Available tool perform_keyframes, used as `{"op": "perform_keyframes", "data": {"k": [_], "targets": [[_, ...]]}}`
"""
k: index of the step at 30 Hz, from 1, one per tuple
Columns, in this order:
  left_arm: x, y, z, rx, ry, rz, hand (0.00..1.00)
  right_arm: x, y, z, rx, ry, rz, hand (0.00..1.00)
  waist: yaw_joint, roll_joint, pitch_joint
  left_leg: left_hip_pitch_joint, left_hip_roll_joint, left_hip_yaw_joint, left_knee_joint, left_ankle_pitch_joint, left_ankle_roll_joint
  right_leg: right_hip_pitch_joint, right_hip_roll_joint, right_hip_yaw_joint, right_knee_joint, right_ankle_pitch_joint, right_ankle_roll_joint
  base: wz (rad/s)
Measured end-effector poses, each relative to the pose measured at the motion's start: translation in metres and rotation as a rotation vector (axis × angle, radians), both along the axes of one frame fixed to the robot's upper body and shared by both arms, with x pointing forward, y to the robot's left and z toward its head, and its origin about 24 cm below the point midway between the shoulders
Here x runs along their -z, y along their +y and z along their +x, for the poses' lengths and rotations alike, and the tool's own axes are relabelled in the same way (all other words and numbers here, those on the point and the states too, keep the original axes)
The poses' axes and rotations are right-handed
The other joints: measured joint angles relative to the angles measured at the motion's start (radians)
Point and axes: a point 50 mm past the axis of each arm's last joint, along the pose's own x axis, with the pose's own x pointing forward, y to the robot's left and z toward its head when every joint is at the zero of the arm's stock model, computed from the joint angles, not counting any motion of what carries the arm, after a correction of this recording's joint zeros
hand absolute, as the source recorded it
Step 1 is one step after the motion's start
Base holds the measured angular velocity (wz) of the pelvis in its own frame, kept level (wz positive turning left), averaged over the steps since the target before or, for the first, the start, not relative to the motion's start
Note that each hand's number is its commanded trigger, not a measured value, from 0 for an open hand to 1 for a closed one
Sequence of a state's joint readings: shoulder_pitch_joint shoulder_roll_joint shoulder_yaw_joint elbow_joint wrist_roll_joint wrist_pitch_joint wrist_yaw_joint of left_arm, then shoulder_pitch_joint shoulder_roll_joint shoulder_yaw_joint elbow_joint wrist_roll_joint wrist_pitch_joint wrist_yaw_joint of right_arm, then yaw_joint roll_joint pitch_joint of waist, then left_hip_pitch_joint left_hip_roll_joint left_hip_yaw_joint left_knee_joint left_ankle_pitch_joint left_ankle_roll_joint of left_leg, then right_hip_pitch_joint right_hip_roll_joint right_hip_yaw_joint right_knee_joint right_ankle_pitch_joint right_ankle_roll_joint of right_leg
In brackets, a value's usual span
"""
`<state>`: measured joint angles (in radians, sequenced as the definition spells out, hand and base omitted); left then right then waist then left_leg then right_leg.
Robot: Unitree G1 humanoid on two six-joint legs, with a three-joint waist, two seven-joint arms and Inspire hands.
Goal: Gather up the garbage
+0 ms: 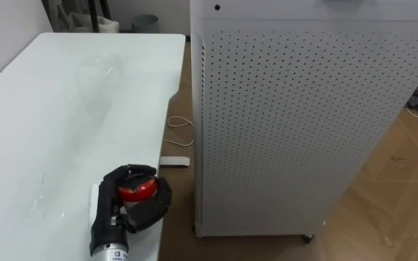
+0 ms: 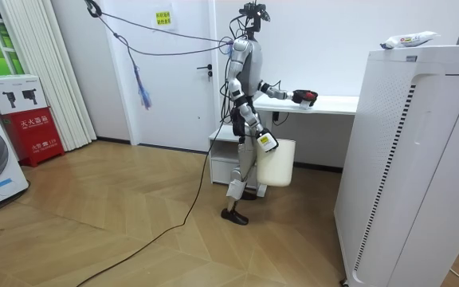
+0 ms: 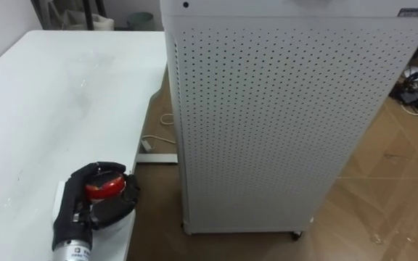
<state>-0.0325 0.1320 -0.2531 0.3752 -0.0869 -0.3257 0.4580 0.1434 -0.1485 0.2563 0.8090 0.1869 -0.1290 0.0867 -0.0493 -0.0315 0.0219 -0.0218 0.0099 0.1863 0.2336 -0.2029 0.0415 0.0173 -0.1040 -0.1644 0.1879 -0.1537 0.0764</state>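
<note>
While the robot stands at the end of the white desk [image 1: 56, 130], its left hand [image 1: 145, 213] reaches out over the desk's near corner, close to the edge. The black fingers and thumb are curled round a small red piece of garbage [image 1: 136, 191], which sits in the grasp with its rounded top showing between them. In the room view the same arm is stretched forward at desk height with the red piece at its end.

The right hand [image 2: 265, 142] hangs low at the robot's side, holding a white bin [image 2: 279, 166] that hangs by its legs.

Just beside the desk, to the robot's right, stands a tall white perforated cabinet [image 1: 303, 123], with a narrow strip of wooden floor [image 1: 398, 174] between the two. On that strip lie the desk's flat white foot [image 1: 174, 161] and a loop of white cable [image 1: 181, 122].
</note>
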Motion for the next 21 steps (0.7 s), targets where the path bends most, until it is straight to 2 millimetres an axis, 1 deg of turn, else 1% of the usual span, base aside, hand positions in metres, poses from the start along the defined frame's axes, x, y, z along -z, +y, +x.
{"op": "perform_keyframes", "data": {"k": [3,6,8,9,11,12,14,15,17,21], "targets": [[-0.001,-0.004,0.002,0.041,0.006,-0.011,1.0,-0.001,-0.001,0.002,0.008,-0.005,0.001,1.0,0.001,0.002,0.0004,0.0,0.0,0.001,0.0,0.0,0.0,0.0,0.0,0.0,0.0,0.0,0.0,0.0],[-0.009,-0.012,0.006,0.094,-0.021,-0.022,1.0,-0.002,0.0,0.005,0.008,-0.018,-0.009,1.0,0.003,0.004,-0.0003,-0.002,0.0,0.001,-0.001,0.0,0.0,-0.004,0.0,0.004,0.0,0.0,0.0,-0.02],[-0.024,-0.019,0.009,0.137,-0.082,-0.042,1.0,-0.005,0.0,0.014,0.006,-0.04,-0.018,1.0,0.001,0.005,-0.001,-0.005,0.0,0.007,-0.001,0.0,0.0,-0.009,0.001,0.013,0.002,0.0,0.0,-0.07],[-0.028,-0.021,0.009,0.148,-0.101,-0.048,1.0,-0.006,0.0,0.016,0.006,-0.046,-0.022,1.0,-0.001,0.005,-0.001,-0.005,0.0,0.007,-0.001,0.0,0.0,-0.008,0.001,0.012,0.002,0.0,0.0,0.0],[-0.045,-0.032,0.011,0.206,-0.171,-0.073,1.0,-0.01,0.0,0.026,0.004,-0.076,-0.035,1.0,-0.002,0.005,-0.0011,-0.005,-0.001,0.007,0.001,0.0,0.0,-0.004,0.001,0.012,0.002,0.0,0.0,0.0],[-0.048,-0.035,0.012,0.224,-0.185,-0.077,1.0,-0.011,-0.001,0.029,0.006,-0.083,-0.037,1.0,-0.005,0.005,-0.0012,-0.004,-0.001,0.007,0.001,0.0,0.0,-0.003,0.001,0.012,0.002,0.0,0.0,0.0],[-0.056,-0.046,0.012,0.286,-0.215,-0.092,1.0,-0.017,-0.001,0.041,0.0,-0.121,-0.044,1.0,-0.006,0.006,-0.0017,-0.002,0.0,0.008,0.001,0.0,0.0,-0.001,0.0,0.015,0.001,0.0,0.0,0.0],[-0.057,-0.048,0.011,0.301,-0.216,-0.094,1.0,-0.019,-0.001,0.045,0.0,-0.136,-0.045,1.0,-0.006,0.006,-0.0017,-0.002,0.0,0.01,0.001,0.0,0.0,-0.001,0.0,0.016,0.001,0.0,0.0,-0.08],[-0.056,-0.055,0.01,0.345,-0.205,-0.107,1.0,-0.028,0.002,0.059,-0.001,-0.19,-0.047,1.0,-0.007,0.007,-0.0022,-0.001,0.003,0.024,0.003,0.0,0.0,-0.007,0.001,0.026,0.003,0.0,0.0,-0.14],[-0.053,-0.063,0.008,0.413,-0.181,-0.114,1.0,-0.036,0.003,0.072,0.012,-0.237,-0.047,1.0,-0.017,0.007,-0.0022,-0.002,0.005,0.028,0.003,0.0,0.0,-0.016,0.002,0.025,0.018,0.001,-0.002,-0.04]]}}
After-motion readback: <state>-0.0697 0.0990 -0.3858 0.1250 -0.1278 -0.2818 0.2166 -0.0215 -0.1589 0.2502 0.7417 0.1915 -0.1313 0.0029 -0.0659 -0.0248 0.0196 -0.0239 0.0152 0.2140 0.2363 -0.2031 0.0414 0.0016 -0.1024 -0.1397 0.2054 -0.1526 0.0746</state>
